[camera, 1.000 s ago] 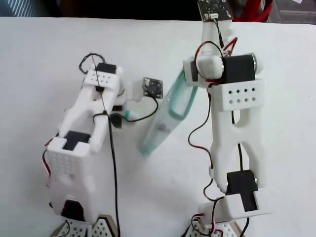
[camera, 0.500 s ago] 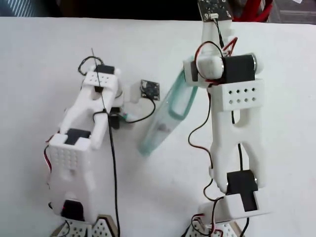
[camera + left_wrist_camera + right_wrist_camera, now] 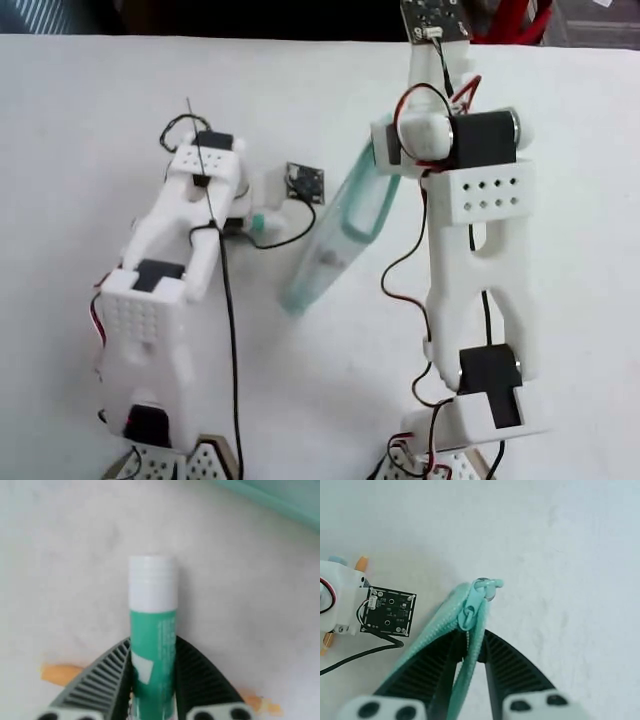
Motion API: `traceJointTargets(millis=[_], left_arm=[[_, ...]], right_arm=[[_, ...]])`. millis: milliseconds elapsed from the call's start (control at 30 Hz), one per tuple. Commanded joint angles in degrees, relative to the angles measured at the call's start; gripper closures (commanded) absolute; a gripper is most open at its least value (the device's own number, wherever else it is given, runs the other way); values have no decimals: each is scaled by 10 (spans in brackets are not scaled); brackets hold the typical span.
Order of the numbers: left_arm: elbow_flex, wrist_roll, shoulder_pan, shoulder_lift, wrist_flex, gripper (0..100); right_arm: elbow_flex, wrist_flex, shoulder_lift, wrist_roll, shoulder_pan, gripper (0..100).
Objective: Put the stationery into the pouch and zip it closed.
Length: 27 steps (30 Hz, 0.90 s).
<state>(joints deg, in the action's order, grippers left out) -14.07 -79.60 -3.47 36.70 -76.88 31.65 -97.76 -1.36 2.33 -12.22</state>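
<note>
Left gripper [image 3: 152, 645], jaws clenched on the glue stick [image 3: 152, 600], has turned its tip slightly toward the pouch [image 3: 335, 240], which the right gripper [image 3: 472, 637] pinches in its jaws; insertion is judged next.

White left arm [image 3: 150, 335] and right arm [image 3: 455, 285]: perforated panels [image 3: 485, 197], black servos [image 3: 485, 138], red and black cables [image 3: 403, 272], black ribbed fingers [image 3: 102, 677], circuit board [image 3: 305, 181] beside left gripper [image 3: 152, 641].
</note>
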Motion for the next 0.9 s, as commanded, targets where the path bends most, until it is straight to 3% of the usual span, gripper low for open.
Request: traceJointTargets(millis=[0,167,433,633,867], left_arm=[[-87,-113,0,-55,-118,977],[-175,-104,0,-128,-254,977],[-178,63,-18,-311,-253,976],[-181,257,-86,-477,-250,976],[-178,588,-159,-698,-195,976]], right_arm=[[-1,5,8,-4,4,979],[-2,6,7,-4,4,979],[-2,9,7,-4,0,979],[-2,17,7,-4,1,979],[-2,14,7,-4,0,979]])
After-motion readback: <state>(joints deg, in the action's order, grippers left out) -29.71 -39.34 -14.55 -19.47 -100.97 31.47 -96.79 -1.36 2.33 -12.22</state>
